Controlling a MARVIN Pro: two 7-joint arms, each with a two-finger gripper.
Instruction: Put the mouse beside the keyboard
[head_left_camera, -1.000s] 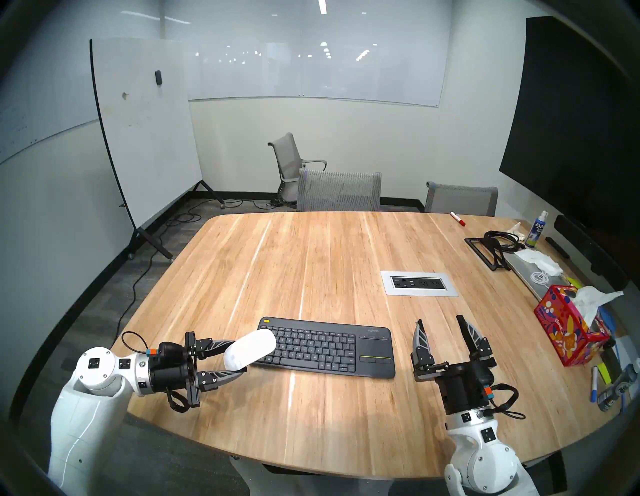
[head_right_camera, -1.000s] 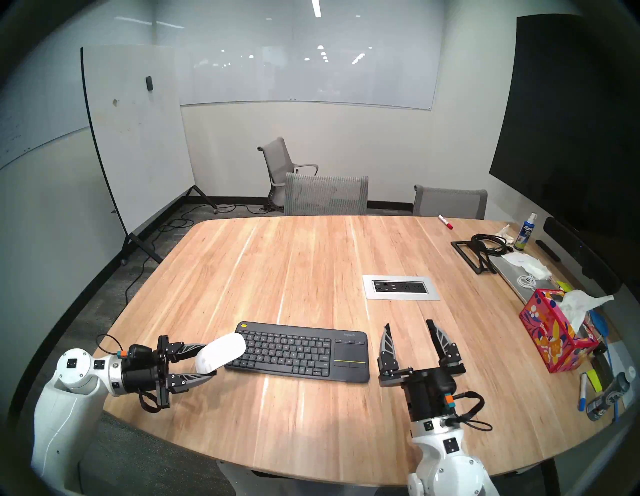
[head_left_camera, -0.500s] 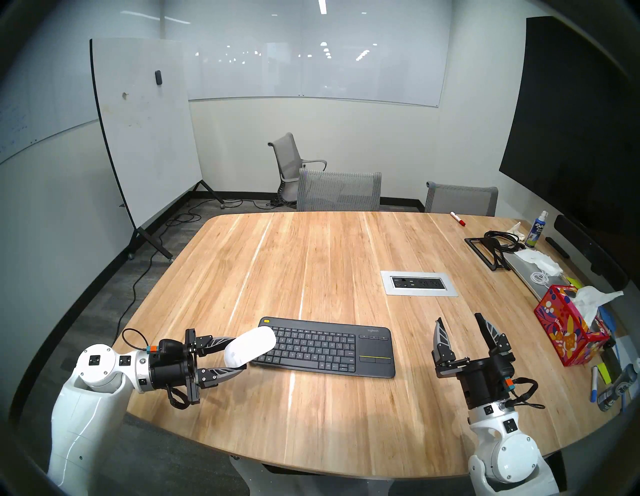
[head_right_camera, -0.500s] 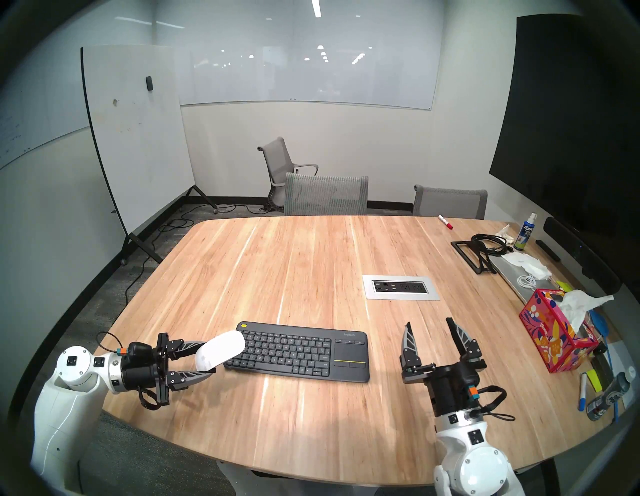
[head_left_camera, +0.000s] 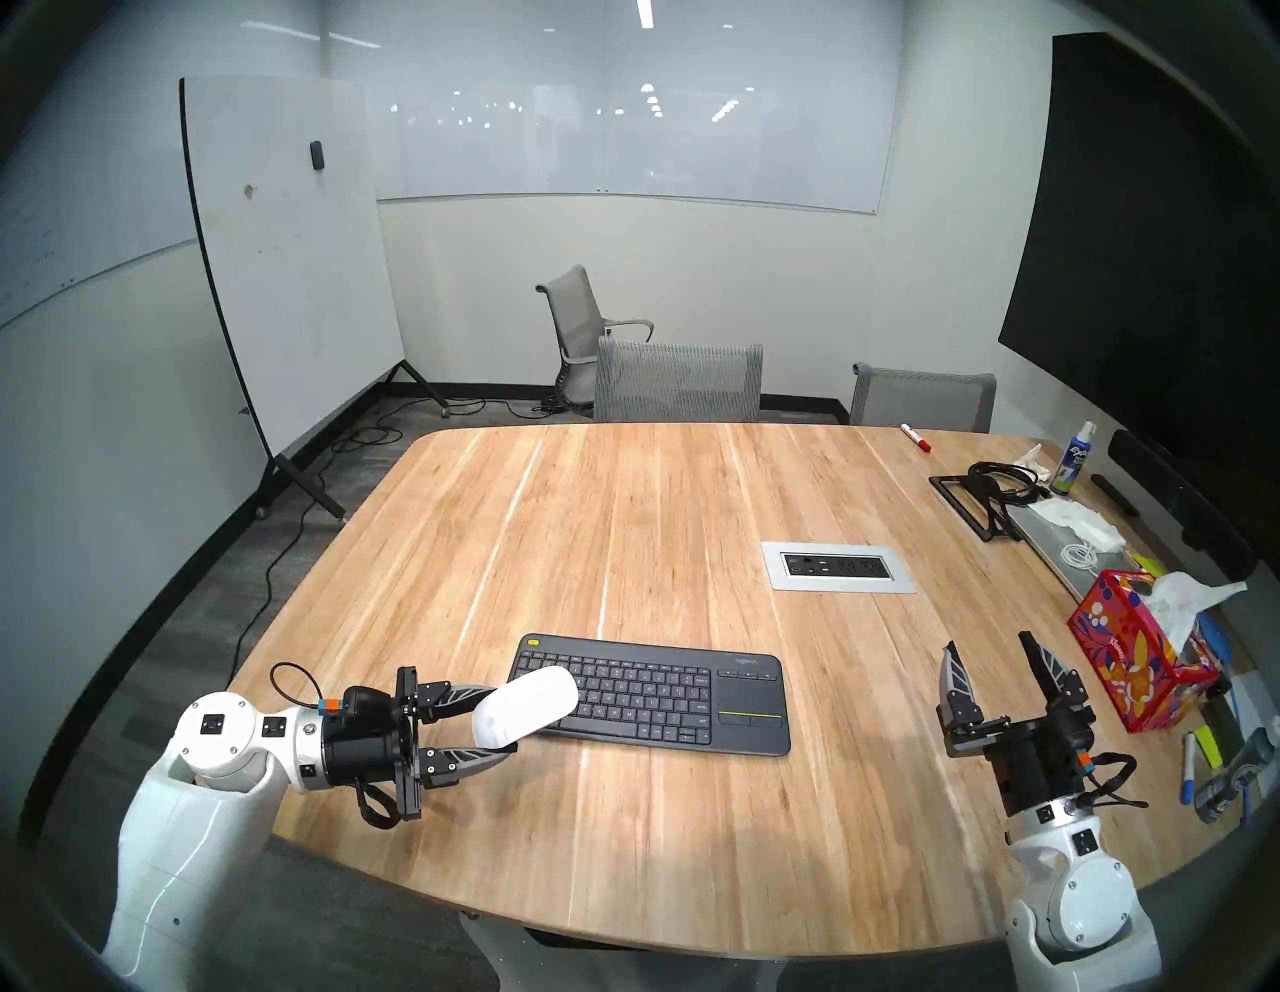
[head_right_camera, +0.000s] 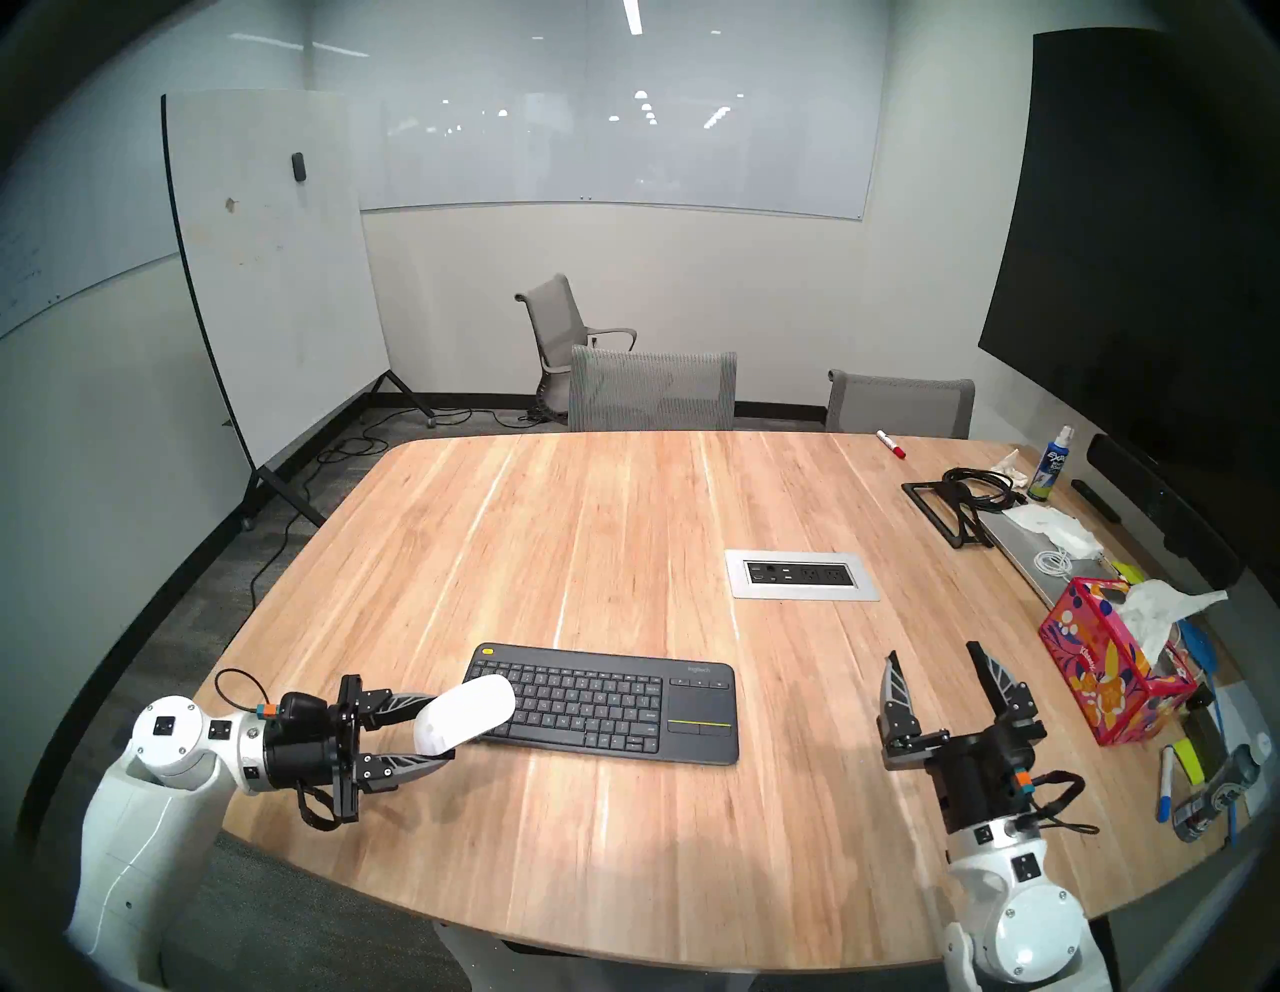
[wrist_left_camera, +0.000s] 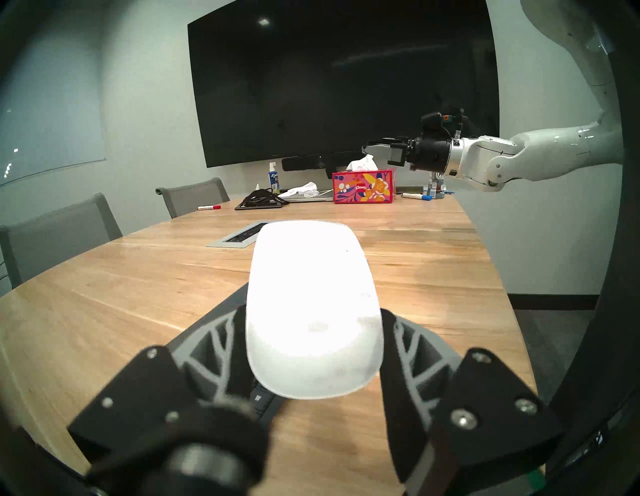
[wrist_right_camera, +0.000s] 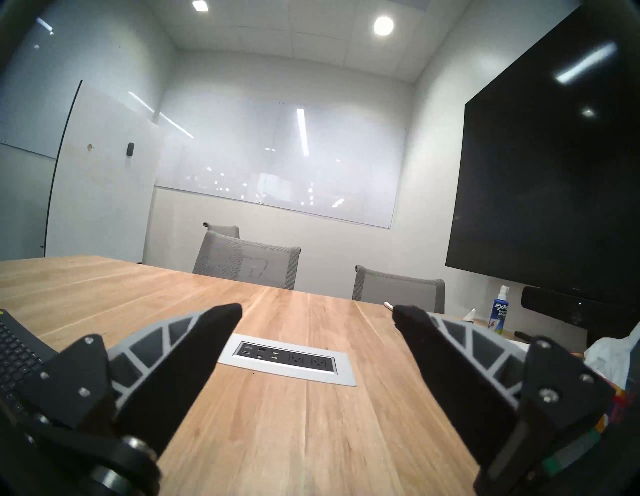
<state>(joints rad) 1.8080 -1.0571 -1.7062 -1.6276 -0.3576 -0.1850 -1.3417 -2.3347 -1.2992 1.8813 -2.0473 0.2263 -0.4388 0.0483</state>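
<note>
A meeting room with whiteboards and grey mesh chairs is surrounding a pale wooden table (head_left_camera: 658, 499), and both arms are reaching in over its near edge. The left gripper (head_left_camera: 500, 720) is pointing across the table toward the robot's right, its two fingers clamping the white mouse (head_left_camera: 525, 706) by its long sides and holding it clear of the wood. The mouse's far end is hanging above the left end of the dark grey keyboard (head_left_camera: 665, 696), covering the nearest keys in the head views, while the keyboard itself is lying flat just beyond the fingertips, its yellow corner button showing past the mouse. In the left wrist view the mouse (wrist_left_camera: 313, 311) is filling the space between the fingers (wrist_left_camera: 214, 343). Farther out past the keyboard's touchpad end, the right gripper (head_left_camera: 990, 648) is hovering with its jaws spread wide and nothing between them, pointing away from the robot. A silver socket panel (head_left_camera: 837, 567) is sitting in the wood beyond it, and a bright patterned tissue box (head_left_camera: 1136, 665) is standing just to its right.
</note>
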